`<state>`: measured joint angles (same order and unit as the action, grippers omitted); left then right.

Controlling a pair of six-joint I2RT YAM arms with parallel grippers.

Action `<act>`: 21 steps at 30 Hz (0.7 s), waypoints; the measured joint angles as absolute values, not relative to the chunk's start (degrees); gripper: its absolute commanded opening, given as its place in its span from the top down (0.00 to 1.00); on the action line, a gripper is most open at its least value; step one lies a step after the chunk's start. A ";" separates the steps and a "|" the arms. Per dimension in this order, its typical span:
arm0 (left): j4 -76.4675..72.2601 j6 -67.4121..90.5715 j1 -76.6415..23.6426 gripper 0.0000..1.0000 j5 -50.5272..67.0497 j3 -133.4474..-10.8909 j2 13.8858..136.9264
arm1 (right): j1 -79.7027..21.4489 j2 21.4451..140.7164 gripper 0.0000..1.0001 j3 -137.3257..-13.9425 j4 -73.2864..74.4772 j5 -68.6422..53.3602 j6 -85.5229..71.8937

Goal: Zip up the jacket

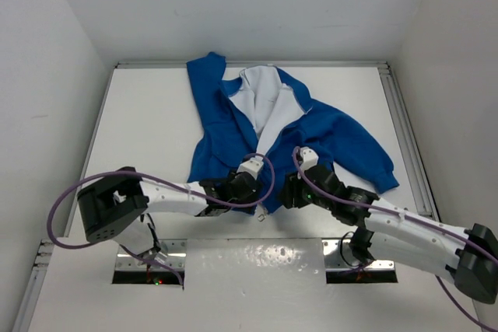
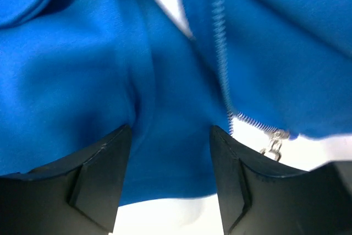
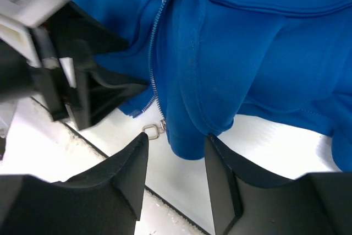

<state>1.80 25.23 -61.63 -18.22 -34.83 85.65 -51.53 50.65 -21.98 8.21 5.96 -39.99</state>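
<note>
On the white table (image 1: pixel 148 114), close in front of both arms, the jacket (image 1: pixel 226 126) lies spread on its back. Its collar is at the far side and its hem toward the arm bases, and the front falls open up top so the white lining (image 1: pixel 261 103) shows.

From where I stand it looks like soft, limp, light cloth. I'd expect it to bunch and slide over the smooth tabletop rather than resist. Nothing about it seems fragile, but tugging the slider would likely drag the whole garment along unless the bottom edge is pinned. So I'd say it wants two holds. One is on the hem (image 3: pixel 187 147) just under the slider. The other is on the small metal zipper pull (image 3: pixel 155 129), which hangs off the bottom edge at the foot of the line of teeth (image 2: pixel 220 53). That pull is tiny and probably slippery, so it will be fiddly to catch.

The left gripper (image 2: pixel 170 158) has its jaws parted fairly wide. Blue cloth lies loosely in the gap, not pinched, and the pull sits just outside one finger. The right gripper (image 3: pixel 176 163) is parted too, a little narrower. A corner of the hem lies below and beyond its fingertips, and the pull lies just beside it on bare table. Neither one grips anything.
</note>
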 measured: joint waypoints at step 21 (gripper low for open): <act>-3.05 31.03 -62.65 1.00 -20.51 -32.51 77.84 | -51.53 48.90 1.00 -22.17 10.83 4.51 -41.56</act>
<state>-3.05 31.03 -62.65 -20.51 -32.51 77.84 -51.53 48.90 -22.17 10.83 4.51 -41.56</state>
